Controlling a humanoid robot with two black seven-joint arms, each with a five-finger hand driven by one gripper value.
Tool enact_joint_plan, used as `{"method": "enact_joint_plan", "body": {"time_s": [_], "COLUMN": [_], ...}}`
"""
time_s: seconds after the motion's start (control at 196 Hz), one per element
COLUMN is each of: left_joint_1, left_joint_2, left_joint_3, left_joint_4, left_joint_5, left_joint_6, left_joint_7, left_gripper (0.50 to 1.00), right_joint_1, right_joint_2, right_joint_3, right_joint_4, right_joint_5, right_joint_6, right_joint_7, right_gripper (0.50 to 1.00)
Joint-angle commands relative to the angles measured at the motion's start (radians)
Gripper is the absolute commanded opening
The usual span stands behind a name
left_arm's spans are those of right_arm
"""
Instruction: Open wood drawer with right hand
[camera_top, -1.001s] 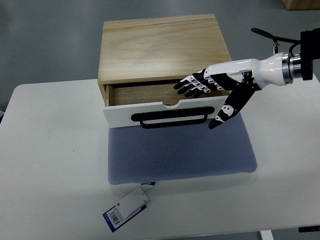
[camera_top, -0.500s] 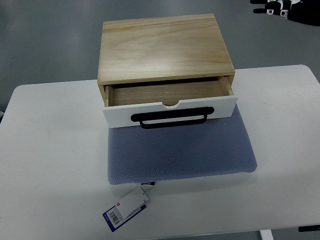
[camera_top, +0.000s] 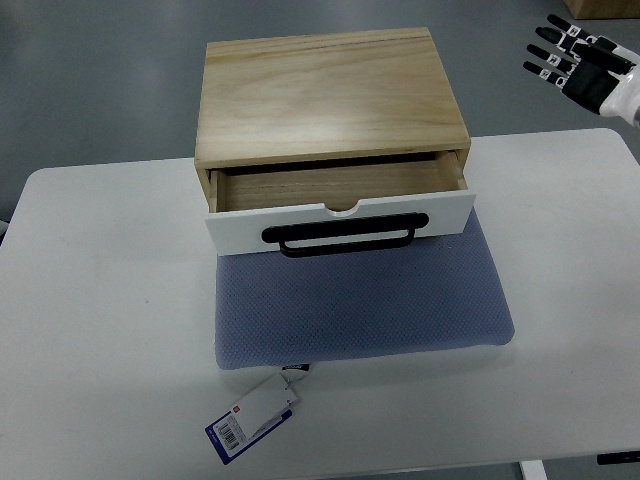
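A single top view looks steeply down from the robot's side onto the white rectangular table (camera_top: 110, 330), fairly near.

Pale matt wood box (camera_top: 330, 95) — smooth white drawer front (camera_top: 340, 222), black handle (camera_top: 338, 239) — on textured blue-grey cloth mat (camera_top: 360, 305).

White table (camera_top: 110, 300) under mat (camera_top: 360, 300), tag (camera_top: 252, 418).

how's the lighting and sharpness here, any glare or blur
Top view: even, soft light, no glare on the white table; the wood drawer box casts only a faint shadow into its open drawer; the mat's weave is sharp; the right hand at the upper right corner looks crisp, fingers spread.
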Motion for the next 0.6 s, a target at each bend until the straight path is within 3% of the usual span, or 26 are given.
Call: {"method": "enact_joint_plan", "body": {"time_s": [0.0,0.174,0.597], "left_joint_1": [0.000,0.000,0.000], "left_joint_2": [0.000,0.000,0.000], "left_joint_3": [0.000,0.000,0.000], "left_joint_4": [0.000,0.000,0.000], "left_joint_5": [0.000,0.000,0.000], "left_joint_6": [0.000,0.000,0.000], "left_joint_7": [0.000,0.000,0.000], "left_gripper": [1.000,1.000,1.000], "right_joint_1": [-0.019,-0.039,-0.078], "right_joint_2": [0.026,0.059,0.078], "right_joint_3": [-0.001,-0.003,-0.012], "right_joint_4": [-0.013,-0.017,-0.013], "right_joint_5": [0.058,0.106,0.104], "right_joint_6": [-0.033,-0.117,-0.104], "right_joint_7": [0.006,0.012,0.016], "right_gripper": [0.948,0.950,0.950]}}
